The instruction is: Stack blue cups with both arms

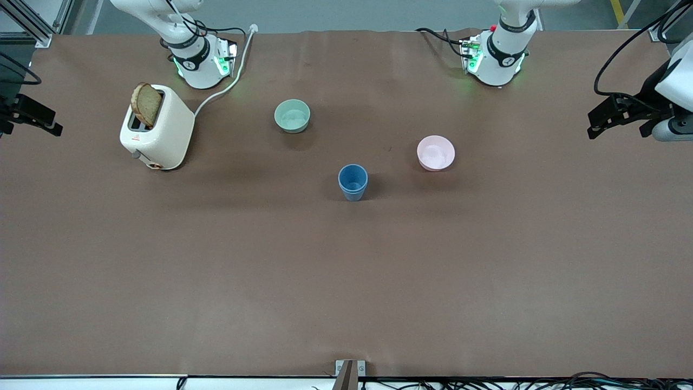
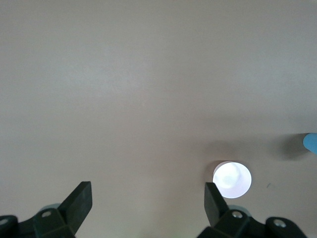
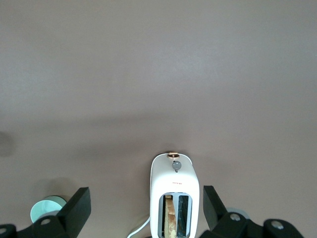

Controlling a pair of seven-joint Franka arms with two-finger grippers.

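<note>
A blue cup (image 1: pixel 353 181) stands upright near the middle of the table. A second rim seems to show inside it, as of two cups nested; no other blue cup shows. Its edge also shows in the left wrist view (image 2: pixel 312 143). Both grippers show in the front view, at its sides; the arm bases do too, at the table's back edge. My left gripper (image 2: pixel 147 199) is open and empty, high over bare table beside the pink bowl (image 2: pixel 232 179). My right gripper (image 3: pixel 146 204) is open and empty, high over the toaster (image 3: pixel 174 193).
The pink bowl (image 1: pixel 436 153) sits beside the cup toward the left arm's end. A pale green bowl (image 1: pixel 292 116) sits farther from the front camera. A white toaster (image 1: pixel 159 132) holding a bread slice (image 1: pixel 146 104) stands toward the right arm's end. Black grippers (image 1: pixel 622 115) flank the table.
</note>
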